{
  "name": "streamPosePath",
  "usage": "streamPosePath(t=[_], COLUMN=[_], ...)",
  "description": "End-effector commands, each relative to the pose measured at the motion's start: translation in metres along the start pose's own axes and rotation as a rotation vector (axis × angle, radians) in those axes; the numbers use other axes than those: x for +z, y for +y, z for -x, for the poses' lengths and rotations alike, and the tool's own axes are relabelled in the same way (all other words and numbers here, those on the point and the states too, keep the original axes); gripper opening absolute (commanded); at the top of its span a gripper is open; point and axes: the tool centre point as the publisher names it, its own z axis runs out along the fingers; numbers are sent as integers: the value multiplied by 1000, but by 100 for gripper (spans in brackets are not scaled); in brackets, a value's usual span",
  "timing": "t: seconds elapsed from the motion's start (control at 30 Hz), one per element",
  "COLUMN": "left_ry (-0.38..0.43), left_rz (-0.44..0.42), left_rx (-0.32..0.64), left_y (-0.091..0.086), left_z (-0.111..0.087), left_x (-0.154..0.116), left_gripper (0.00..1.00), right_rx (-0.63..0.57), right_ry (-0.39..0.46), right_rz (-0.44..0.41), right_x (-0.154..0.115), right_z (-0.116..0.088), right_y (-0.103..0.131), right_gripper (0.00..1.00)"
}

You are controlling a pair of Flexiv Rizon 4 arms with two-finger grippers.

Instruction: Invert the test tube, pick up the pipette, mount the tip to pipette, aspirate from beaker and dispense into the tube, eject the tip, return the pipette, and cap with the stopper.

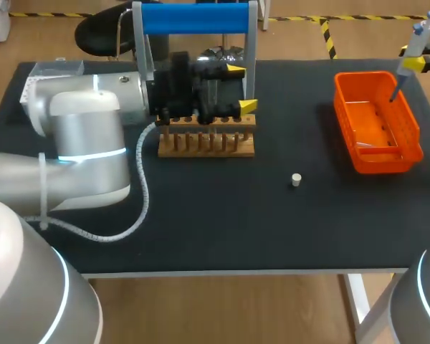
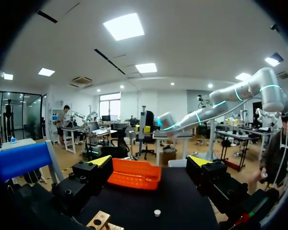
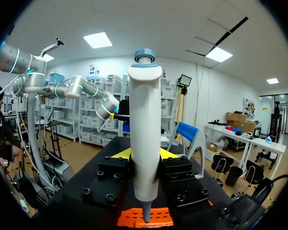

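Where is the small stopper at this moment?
In the head view the stopper stands alone on the black table, a little right of the middle, between the wooden rack and the orange basket, touching neither.

left gripper [image 1: 241,87]: held over rack [image 1: 206,143], fingers spread | right gripper [image 3: 145,154]: held well apart from rack, clamped on pipette [image 3: 145,120]

No readable lettering, number, label or sign on the pipette [image 3: 145,139], the orange basket [image 1: 413,133], the wooden rack [image 1: 206,147] or the table [image 1: 222,229].
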Motion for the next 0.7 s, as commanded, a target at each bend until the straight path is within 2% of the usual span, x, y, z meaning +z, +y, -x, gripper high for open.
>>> streamPosePath(t=[0.03,0.7], left_ry=[-9,-5], left_rz=[-4,1], left_rx=[-2,-6], left_y=[-1,-4], left_z=[-2,-2], left_x=[-4,-3], left_gripper=[100,100], right_rx=[0,0], right_ry=[0,0], right_rz=[-4,-4], right_x=[0,0], right_z=[0,0], right_y=[1,1], right_gripper=[0,0])
